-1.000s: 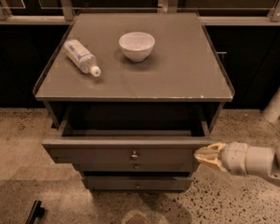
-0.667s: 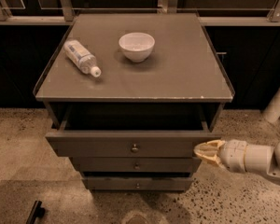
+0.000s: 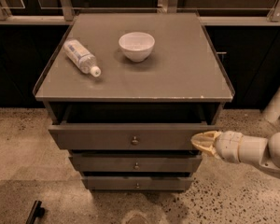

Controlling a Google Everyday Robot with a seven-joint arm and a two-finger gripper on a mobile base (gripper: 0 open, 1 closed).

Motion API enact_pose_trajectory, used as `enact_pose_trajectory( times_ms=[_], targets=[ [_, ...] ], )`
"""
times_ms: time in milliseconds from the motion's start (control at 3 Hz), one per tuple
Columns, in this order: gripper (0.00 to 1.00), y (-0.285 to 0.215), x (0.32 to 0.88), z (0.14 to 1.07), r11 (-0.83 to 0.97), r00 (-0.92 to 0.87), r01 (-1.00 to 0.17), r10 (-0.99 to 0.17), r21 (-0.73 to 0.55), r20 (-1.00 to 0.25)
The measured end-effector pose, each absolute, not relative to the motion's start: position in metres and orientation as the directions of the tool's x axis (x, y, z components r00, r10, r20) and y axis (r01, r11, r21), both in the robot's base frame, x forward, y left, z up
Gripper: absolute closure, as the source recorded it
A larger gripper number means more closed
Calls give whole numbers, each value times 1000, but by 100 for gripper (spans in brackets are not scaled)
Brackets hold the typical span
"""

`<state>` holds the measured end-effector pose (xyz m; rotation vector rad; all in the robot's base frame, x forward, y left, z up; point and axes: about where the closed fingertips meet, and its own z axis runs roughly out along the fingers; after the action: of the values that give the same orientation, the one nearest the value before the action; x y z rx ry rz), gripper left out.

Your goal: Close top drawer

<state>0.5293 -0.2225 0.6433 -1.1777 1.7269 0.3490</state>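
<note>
My tool (image 3: 202, 142), gripper shut, seems to touch the half-open top drawer (image 3: 107, 136) at its right end; push goes far.

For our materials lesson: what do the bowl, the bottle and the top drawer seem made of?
Bowl: likely glazed ceramic, white with a soft sheen. Bottle: probably clear plastic, see-through, white cap. Top drawer: perhaps painted wood or laminate, flat matte front; its knob glints like metal. The end effector is at the drawer front's right end.

Office-like interior: speckled floor (image 3: 18, 139), glass railing (image 3: 65, 3); gripper (image 3: 203, 141) at top drawer (image 3: 98, 136) front.
</note>
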Motion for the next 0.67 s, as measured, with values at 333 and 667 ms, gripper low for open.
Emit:
enact_pose_trajectory(
  times_ms=[333, 667],
  targets=[
    [100, -216, 557, 647, 494, -10, -811, -548, -314, -836],
    [100, -216, 556, 647, 494, -10, -811, -548, -314, -836]
  ],
)
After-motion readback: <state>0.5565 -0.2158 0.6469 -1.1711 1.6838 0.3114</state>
